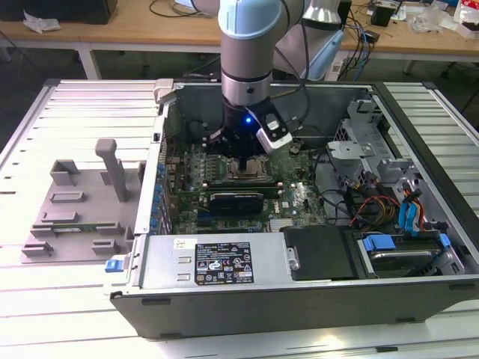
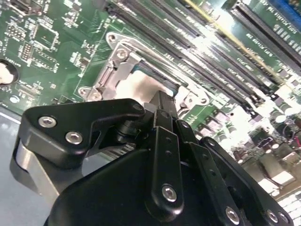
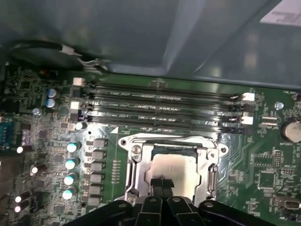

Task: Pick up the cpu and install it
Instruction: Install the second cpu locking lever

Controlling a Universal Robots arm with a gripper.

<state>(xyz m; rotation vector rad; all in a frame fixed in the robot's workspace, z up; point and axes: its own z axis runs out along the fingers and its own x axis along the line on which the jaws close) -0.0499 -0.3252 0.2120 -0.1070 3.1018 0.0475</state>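
Note:
The cpu (image 3: 175, 165) is a silvery-grey square lying flat inside the metal socket frame (image 3: 136, 165) on the green motherboard; it also shows in the second wrist view (image 2: 134, 87). My gripper (image 3: 162, 185) hangs straight over it with its two black fingertips pressed together, low over the chip's top plate near one edge. Whether they touch the plate I cannot tell. In the exterior view the gripper (image 1: 244, 155) reaches down into the open computer case above the socket (image 1: 247, 169). Nothing is held between the fingers.
Several memory slots (image 3: 164, 106) run beside the socket. A black-finned card (image 1: 236, 200) lies nearer the case's front. Cables and drive bays (image 1: 389, 202) fill the exterior view's right of the case. A grey fixture tray (image 1: 82, 198) sits outside on the exterior view's left.

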